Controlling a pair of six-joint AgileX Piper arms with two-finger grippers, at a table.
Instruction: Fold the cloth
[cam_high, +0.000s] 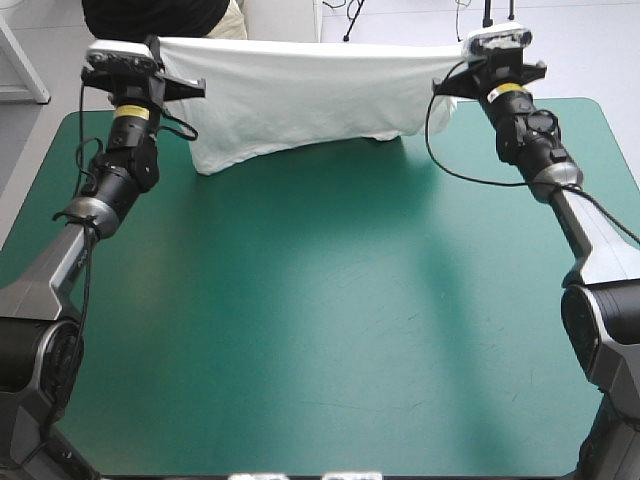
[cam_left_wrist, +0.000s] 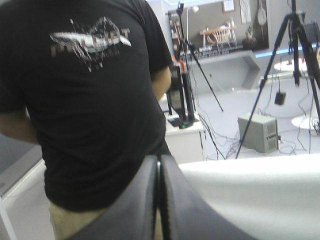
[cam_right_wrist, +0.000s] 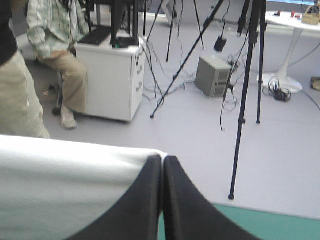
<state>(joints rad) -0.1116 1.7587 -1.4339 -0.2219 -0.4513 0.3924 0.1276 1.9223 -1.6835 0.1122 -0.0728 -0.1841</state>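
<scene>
T-shirt (cam_high: 300, 95): white, lifted and stretched wide between the two grippers, hanging as a sheet over the far part of the table
Top edge: pulled almost straight from one gripper to the other, with a slight sag in the middle
Lower edge: uneven, hanging lowest on the left gripper's side and rising toward the right; whether it touches the cover cannot be told
Left gripper (cam_high: 183, 87): raised near the table's far left corner, its black fingers (cam_left_wrist: 185, 205) pressed together in a pointed arch and pinching one end of the T-shirt; in the left wrist view the white cloth spreads away beside them
Right gripper (cam_high: 455, 85): raised near the far right corner, its black fingers (cam_right_wrist: 135, 200) likewise all but closed, clamping the other end of the T-shirt; the cloth runs off to one side of them
Table (cam_high: 320, 320): teal-green cover, darker with shadow just below the hanging cloth
Arms: both reach forward along the table's sides, wrists turned inward toward the cloth
</scene>
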